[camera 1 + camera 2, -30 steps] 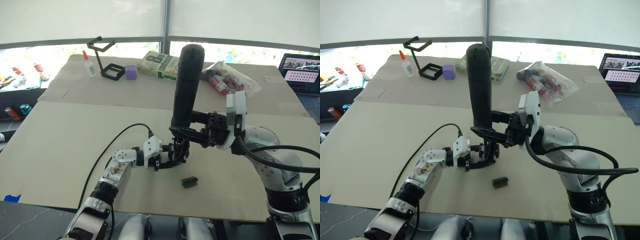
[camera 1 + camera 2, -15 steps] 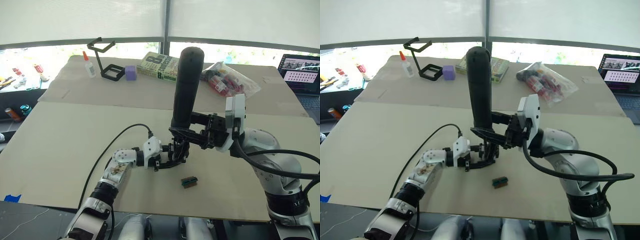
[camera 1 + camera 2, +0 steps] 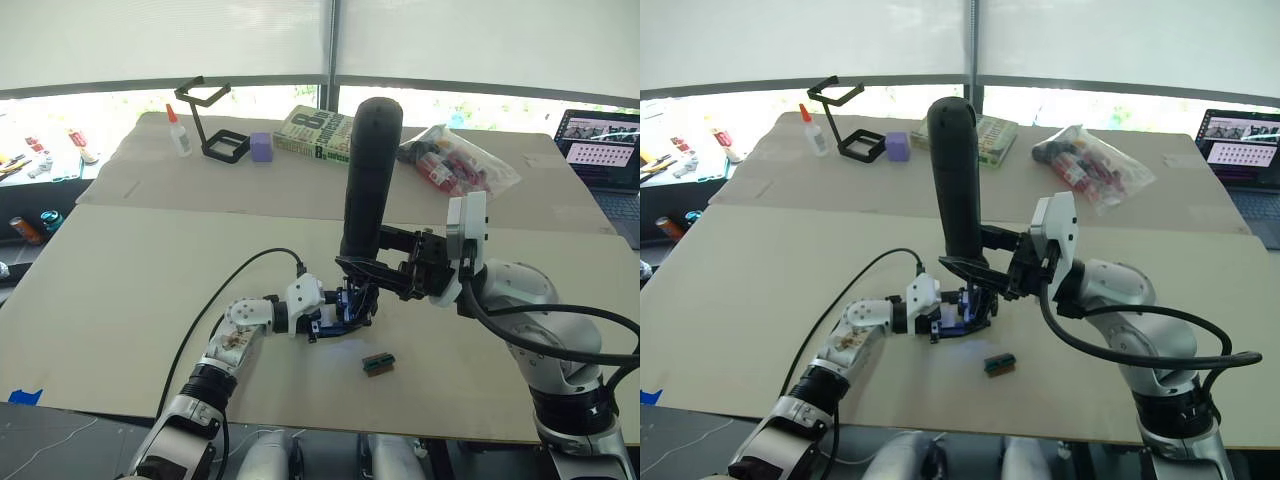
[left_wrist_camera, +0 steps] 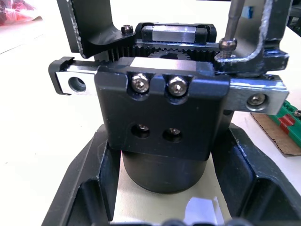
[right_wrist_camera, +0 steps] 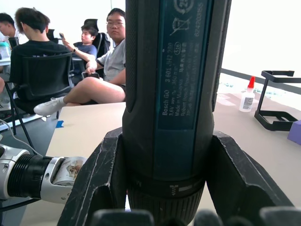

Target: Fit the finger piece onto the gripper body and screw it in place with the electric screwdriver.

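Note:
The electric screwdriver (image 3: 370,180) stands nearly upright over the table's middle, with my right gripper (image 3: 375,268) shut around its lower barrel (image 5: 183,94). Its thin metal bit (image 4: 233,21) comes down onto a screw head on the gripper body (image 4: 160,117). That body is a chunky black block on a round base, and my left gripper (image 3: 340,310) is shut on the base, with its fingers (image 4: 84,188) on either side. The black finger piece (image 4: 270,33) sits on the body's rail right beside the bit. A blue glow shows under the body.
A small green-brown block (image 3: 378,363) lies just in front of the grippers. At the back stand a black wire-frame stand (image 3: 210,120), a glue bottle (image 3: 179,130), a purple block (image 3: 262,146), a book (image 3: 318,132) and a plastic bag (image 3: 455,158). A laptop (image 3: 600,140) is far right. Several seated people (image 5: 94,70) show beyond the table.
A blue glow has appeared at the gripper body. The screwdriver and right arm have shifted slightly down. The left gripper still holds the body in the same spot.

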Tool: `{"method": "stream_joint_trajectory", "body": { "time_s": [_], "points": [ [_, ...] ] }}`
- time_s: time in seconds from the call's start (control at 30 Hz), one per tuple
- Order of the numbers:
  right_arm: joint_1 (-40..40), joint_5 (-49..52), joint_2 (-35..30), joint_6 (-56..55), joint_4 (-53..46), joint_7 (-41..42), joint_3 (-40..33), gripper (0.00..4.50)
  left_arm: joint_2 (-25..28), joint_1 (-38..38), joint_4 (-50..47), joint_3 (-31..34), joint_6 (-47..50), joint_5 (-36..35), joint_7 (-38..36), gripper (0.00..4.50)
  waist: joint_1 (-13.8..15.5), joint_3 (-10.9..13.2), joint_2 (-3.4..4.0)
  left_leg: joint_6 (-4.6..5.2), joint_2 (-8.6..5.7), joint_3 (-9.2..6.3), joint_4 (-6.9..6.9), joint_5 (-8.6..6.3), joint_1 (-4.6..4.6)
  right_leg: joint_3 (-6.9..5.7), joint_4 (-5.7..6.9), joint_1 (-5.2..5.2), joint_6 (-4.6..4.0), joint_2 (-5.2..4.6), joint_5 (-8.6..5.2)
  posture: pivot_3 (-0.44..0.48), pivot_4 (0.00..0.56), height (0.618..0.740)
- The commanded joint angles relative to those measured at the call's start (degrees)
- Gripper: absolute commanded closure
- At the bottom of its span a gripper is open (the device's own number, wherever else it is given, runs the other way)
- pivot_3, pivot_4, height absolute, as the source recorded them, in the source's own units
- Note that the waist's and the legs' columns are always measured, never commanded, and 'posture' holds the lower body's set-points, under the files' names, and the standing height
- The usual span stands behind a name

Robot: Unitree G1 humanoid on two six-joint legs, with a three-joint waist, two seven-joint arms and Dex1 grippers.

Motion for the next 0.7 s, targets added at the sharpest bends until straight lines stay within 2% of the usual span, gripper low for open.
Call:
{"method": "stream_joint_trajectory", "body": {
  "time_s": [0.03, 0.5, 0.7],
  "points": [
    [3.18, -3.55, -0.98, 2.24, 3.08, -0.22, 3.19, 2.57, -0.41, 0.54, -0.44, -0.40, -0.36, -0.76, -0.88, 2.22, 0.00, -0.05, 0.00, 0.01, 0.00, 0.00, 0.00, 0.00, 0.02, 0.00, 0.00, 0.01, 0.00, 0.00, 0.00, 0.000, 0.150, 0.740],
    [3.90, -3.42, -1.77, 1.63, 2.17, 0.11, 3.18, 2.57, -0.41, 0.73, -0.33, -0.40, -0.49, -0.69, -0.80, 2.22, -0.02, -0.13, -0.04, 0.10, 0.03, -0.01, -0.02, -0.07, 0.29, -0.01, -0.06, 0.27, 0.00, -0.07, 0.00, 0.000, 0.150, 0.740],
    [1.70, -2.57, -2.10, 0.90, 1.60, 1.03, 1.10, 2.57, -0.39, 0.90, -0.31, -0.51, -0.41, -0.52, -0.67, 2.22, -0.01, -0.13, -0.04, 0.11, 0.03, -0.01, -0.03, -0.09, 0.29, -0.01, -0.09, 0.27, 0.00, -0.11, 0.00, 0.000, 0.150, 0.740]
  ]
}}
